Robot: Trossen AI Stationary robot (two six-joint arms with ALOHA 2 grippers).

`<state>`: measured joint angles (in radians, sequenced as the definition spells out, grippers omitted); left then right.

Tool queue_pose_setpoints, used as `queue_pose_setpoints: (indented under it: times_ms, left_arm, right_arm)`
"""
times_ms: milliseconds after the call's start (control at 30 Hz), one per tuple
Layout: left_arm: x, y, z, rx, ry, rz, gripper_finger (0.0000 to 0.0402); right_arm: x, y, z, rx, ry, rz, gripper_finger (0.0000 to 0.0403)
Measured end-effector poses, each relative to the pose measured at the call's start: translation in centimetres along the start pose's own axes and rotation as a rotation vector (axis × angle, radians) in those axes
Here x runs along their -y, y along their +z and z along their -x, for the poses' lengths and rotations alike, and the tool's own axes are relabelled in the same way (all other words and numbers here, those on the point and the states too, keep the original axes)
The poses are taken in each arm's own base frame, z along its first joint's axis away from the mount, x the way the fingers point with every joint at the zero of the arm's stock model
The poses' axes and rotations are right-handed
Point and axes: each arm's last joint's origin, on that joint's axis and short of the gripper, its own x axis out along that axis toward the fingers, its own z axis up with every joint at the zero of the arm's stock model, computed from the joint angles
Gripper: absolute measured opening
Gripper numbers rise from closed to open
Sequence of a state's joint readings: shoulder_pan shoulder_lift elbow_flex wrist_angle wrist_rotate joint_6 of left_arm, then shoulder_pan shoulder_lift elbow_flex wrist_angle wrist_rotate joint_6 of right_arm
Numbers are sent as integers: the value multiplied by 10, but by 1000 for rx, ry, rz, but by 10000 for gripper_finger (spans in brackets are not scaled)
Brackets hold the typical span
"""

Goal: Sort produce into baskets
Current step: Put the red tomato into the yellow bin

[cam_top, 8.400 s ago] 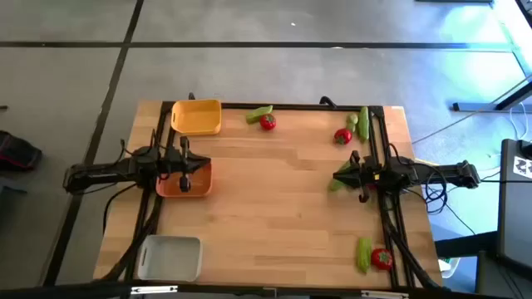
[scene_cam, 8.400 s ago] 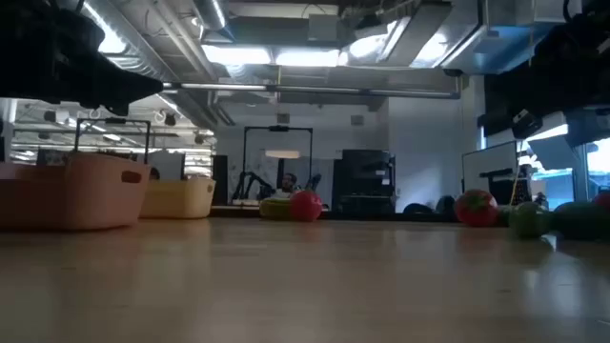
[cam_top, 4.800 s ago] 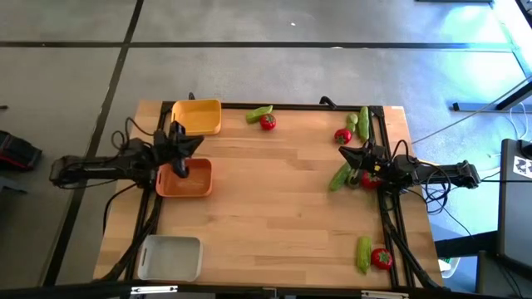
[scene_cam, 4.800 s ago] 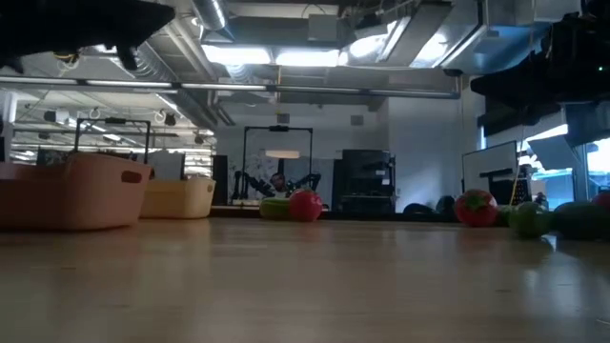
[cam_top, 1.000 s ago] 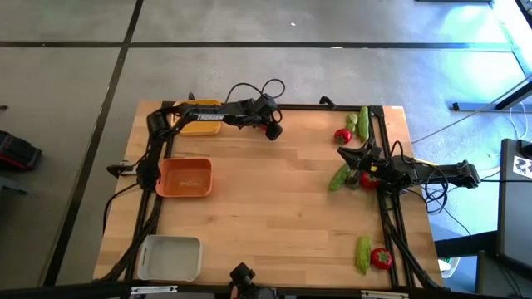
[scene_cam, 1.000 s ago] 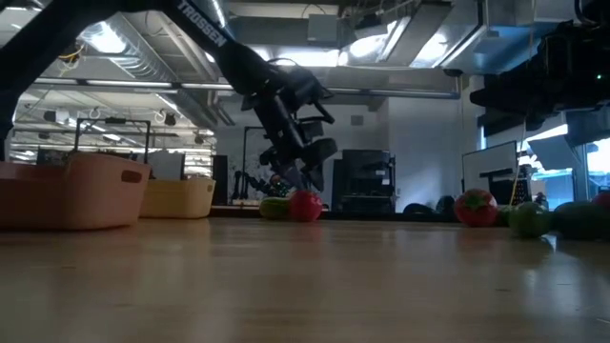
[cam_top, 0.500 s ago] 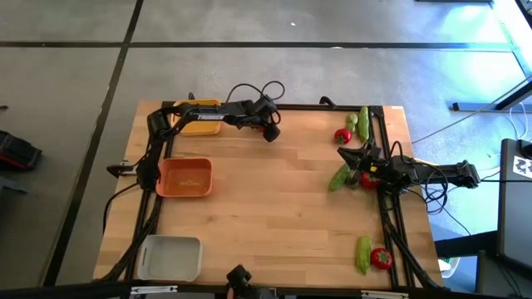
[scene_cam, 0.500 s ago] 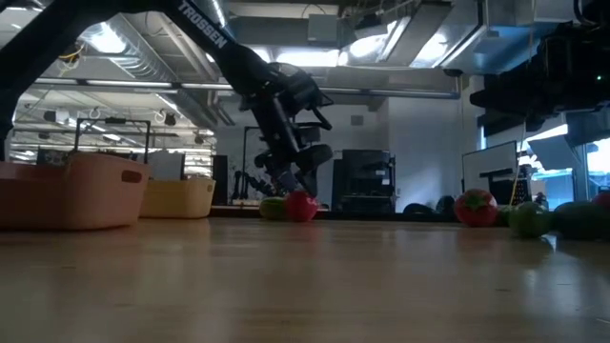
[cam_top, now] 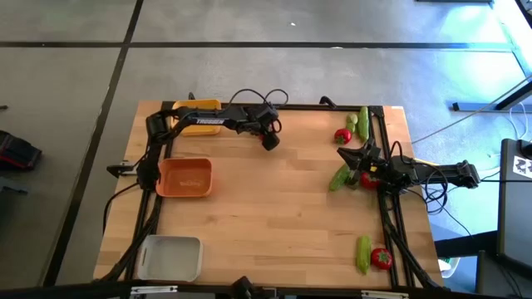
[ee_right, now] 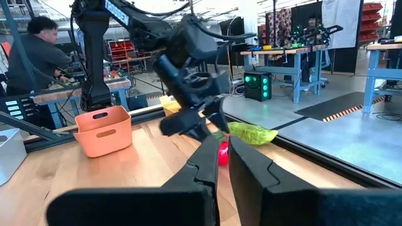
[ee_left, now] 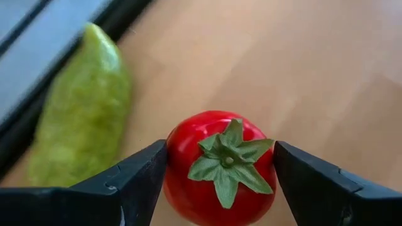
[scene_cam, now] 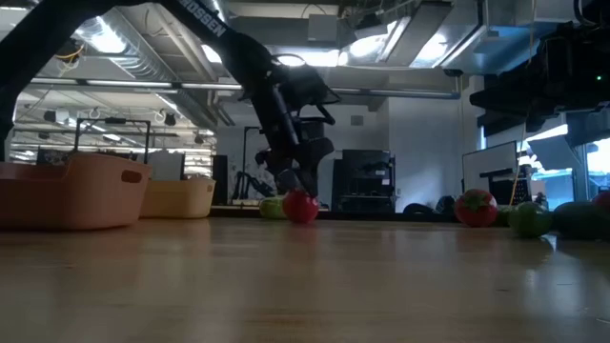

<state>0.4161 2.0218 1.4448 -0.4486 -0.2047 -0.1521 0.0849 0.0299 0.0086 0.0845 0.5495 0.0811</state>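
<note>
Left gripper (ee_left: 220, 169) closes on a tomato (ee_left: 217, 166).
We judge our grip shallow on a round skin; lifting fast could squirt it toward the cucumber (ee_left: 75, 113).

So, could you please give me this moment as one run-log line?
left gripper: fingers either side of tomato by cucumber | right gripper: waiting at table's right edge | orange basket: empty

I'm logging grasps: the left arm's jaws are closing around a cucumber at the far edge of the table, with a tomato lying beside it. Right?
Not quite. The left wrist view shows the left gripper with its jaws around the tomato, and it is the cucumber that lies beside it. The far-edge location is correct.
</note>
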Motion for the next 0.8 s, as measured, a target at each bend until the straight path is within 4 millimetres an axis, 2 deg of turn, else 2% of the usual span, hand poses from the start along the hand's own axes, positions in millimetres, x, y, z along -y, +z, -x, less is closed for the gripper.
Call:
queue_pose_setpoints:
  times_ms: [200, 400, 633, 800]
  left_arm:
    - [12, 0, 6, 20, -18, -54, 286]
    - [13, 0, 6, 15, -15, -53, 291]
    - [12, -1, 6, 7, -4, -52, 348]
    - [11, -1, 7, 7, -1, -119, 377]
  right_arm:
    - [0, 0, 0, -1, 0, 0, 35]
    - [0, 0, 0, 0, 0, -18, 35]
    - [0, 0, 0, 0, 0, -19, 35]
    - [0, 0, 0, 0, 0, -19, 35]
